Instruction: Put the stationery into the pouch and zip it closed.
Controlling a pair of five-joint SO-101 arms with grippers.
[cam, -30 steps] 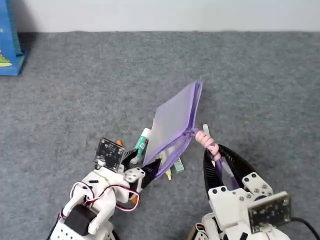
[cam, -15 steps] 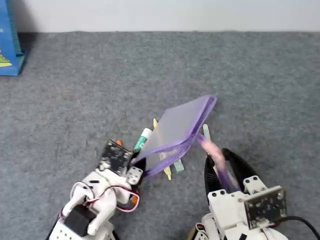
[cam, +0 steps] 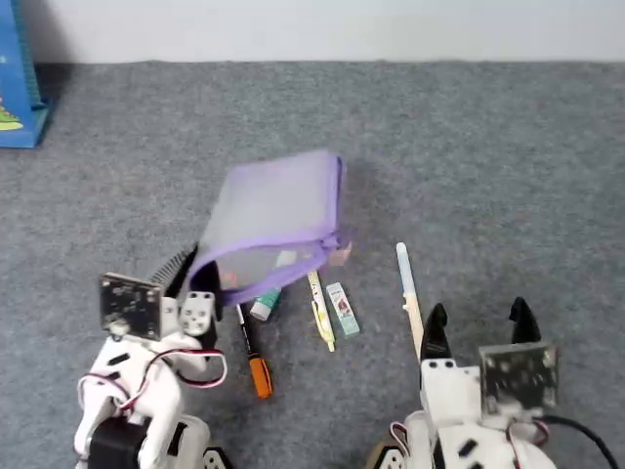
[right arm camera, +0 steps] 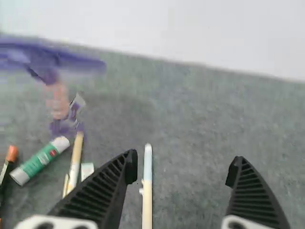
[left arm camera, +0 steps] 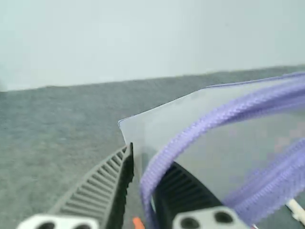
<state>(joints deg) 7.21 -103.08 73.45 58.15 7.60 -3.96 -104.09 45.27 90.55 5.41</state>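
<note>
We see the left end effector (cam: pixel 198 277) clamped on one corner of the pouch (cam: pixel 278 217), at its zip edge. In the left wrist view the purple zip strip runs btwn the two black fingers (left arm camera: pixel 116 183), which are pressed tight on it. The pouch is purple and translucent, and juts out from that grip, tilted above the grey worktop (cam: pixel 488 156), w/ the zip edge facing the arms. A pink zip pull (cam: pixel 338 254) sits at the end of the zip away from the grip. We can't tell whether the zip is open or done up.

The stationery lies on the worktop, outside the pouch:
- A glue stick (cam: pixel 265 305) w/ a green label, partly under the pouch's lower edge.
- A black pen (cam: pixel 251 350) w/ an orange cap, just beside the glue stick, nearer the left arm.
- A yellow pen (cam: pixel 320 313) and a small pale-green item (cam: pixel 341 309), side by side.
- A white-and-tan pen (cam: pixel 408 291), apart from the rest, nearer the right arm.

The right end effector (cam: pixel 479 325) is spread wide and holds nothing. It sits near its own arm's base. In the right wrist view the near end of the white-and-tan pen lies btwn its fingers, just beside one of them.

A blue box (cam: pixel 17 88) stands at the far left edge of the worktop, well apart from everything else.
</note>
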